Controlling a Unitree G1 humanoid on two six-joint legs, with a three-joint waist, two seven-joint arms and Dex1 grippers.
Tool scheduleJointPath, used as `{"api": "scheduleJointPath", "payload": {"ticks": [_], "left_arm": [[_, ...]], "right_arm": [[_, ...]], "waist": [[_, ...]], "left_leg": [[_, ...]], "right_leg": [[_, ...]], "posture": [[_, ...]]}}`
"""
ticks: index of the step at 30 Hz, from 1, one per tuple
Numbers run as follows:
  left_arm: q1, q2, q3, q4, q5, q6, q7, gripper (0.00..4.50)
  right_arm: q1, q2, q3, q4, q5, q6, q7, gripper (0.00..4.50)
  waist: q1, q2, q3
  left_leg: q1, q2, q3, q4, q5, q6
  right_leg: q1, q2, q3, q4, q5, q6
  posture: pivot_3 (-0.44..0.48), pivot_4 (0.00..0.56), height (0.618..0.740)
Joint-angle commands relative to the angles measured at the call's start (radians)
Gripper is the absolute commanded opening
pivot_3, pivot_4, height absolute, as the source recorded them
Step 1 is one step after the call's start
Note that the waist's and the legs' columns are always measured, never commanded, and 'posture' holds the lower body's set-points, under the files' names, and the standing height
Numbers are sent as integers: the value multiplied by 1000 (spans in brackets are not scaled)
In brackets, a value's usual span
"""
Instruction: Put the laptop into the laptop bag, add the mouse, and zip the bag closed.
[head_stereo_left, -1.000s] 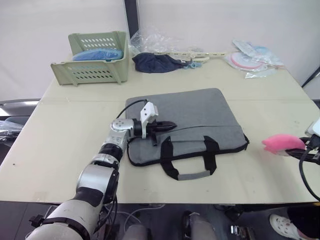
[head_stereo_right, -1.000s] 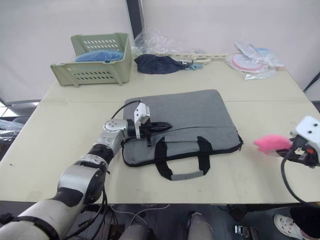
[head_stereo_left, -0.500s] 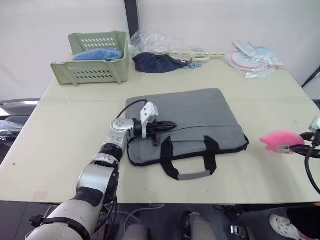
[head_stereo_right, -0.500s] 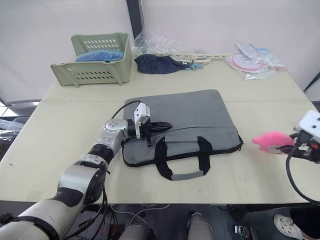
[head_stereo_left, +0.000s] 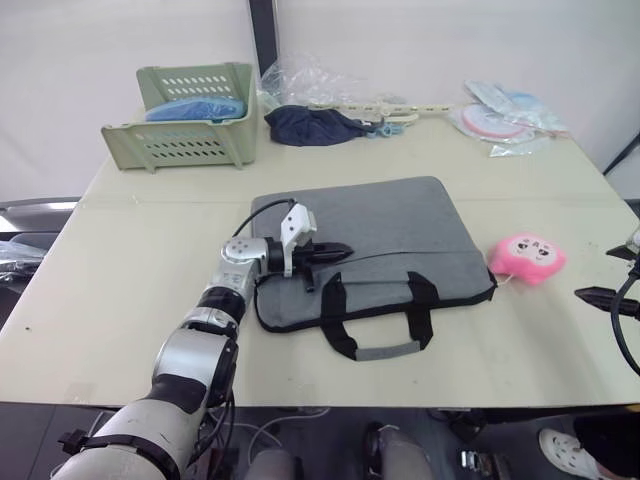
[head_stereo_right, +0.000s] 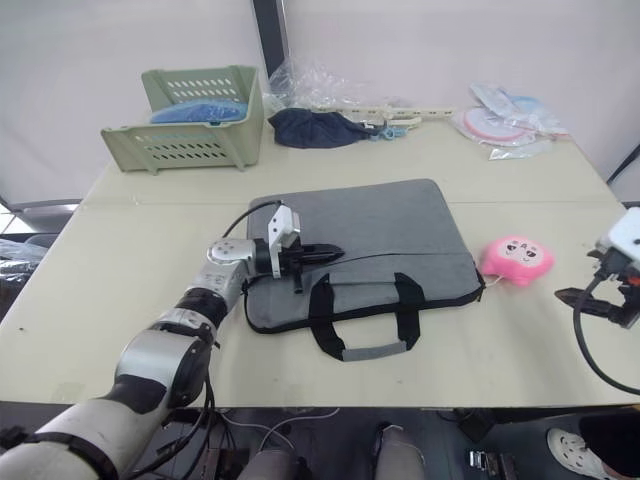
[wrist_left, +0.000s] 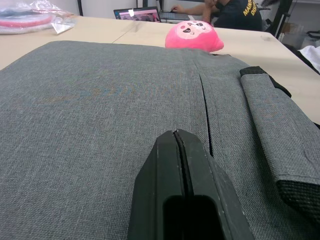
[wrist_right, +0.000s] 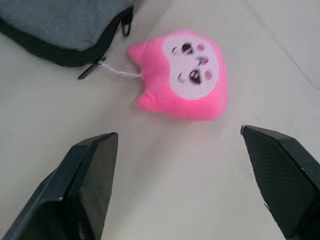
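The grey laptop bag (head_stereo_left: 390, 235) lies flat in the middle of the table, black handles toward me. My left gripper (head_stereo_left: 340, 250) rests on its top near the zip line, fingers pressed shut with nothing between them. A pink plush toy (head_stereo_left: 527, 258) lies on the table at the bag's right end, tied by a white string to the zipper pull (wrist_right: 91, 70). My right gripper (wrist_right: 178, 132) stands open a little short of the plush, at the table's right edge, holding nothing. The laptop and the mouse are not in view on my table.
A green basket (head_stereo_left: 190, 125) with a blue item stands at the back left. A dark blue cloth (head_stereo_left: 310, 125) and plastic bags (head_stereo_left: 505, 115) lie along the back edge. A person (wrist_left: 220, 10) sits at a far table.
My right gripper has opened and let go of the pink plush, which now lies on the table by the bag's right end. The left gripper has not moved.
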Motion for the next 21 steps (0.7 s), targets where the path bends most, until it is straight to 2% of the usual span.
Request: {"api": "scheduleJointPath", "payload": {"ticks": [1, 8, 12, 21], "left_arm": [[84, -15, -63, 89, 84, 38, -3, 0], [83, -21, -60, 89, 83, 41, 3, 0], [83, -18, -59, 88, 83, 42, 6, 0], [93, -5, -56, 80, 80, 42, 3, 0]], "right_arm": [[-96, 82, 15, 27, 7, 56, -145, 4373], [-160, 257, 82, 0, 6, 106, -294, 4373], [-211, 339, 133, 50, -2, 77, -356, 4373], [-340, 359, 208, 283, -45, -65, -377, 4373]], "waist": [[-1, 0, 0], [1, 1, -1], [-1, 3, -2], [-2, 4, -3]], "left_leg": [[0, 0, 0, 0, 0, 0], [0, 0, 0, 1, 0, 0], [0, 0, 0, 0, 0, 0], [0, 0, 1, 0, 0, 0]], "right_leg": [[0, 0, 0, 0, 0, 0], [0, 0, 0, 1, 0, 0], [0, 0, 0, 1, 0, 0], [0, 0, 0, 1, 0, 0]], "posture": [[0, 150, 740], [0, 150, 740], [0, 150, 740], [0, 150, 740]]}}
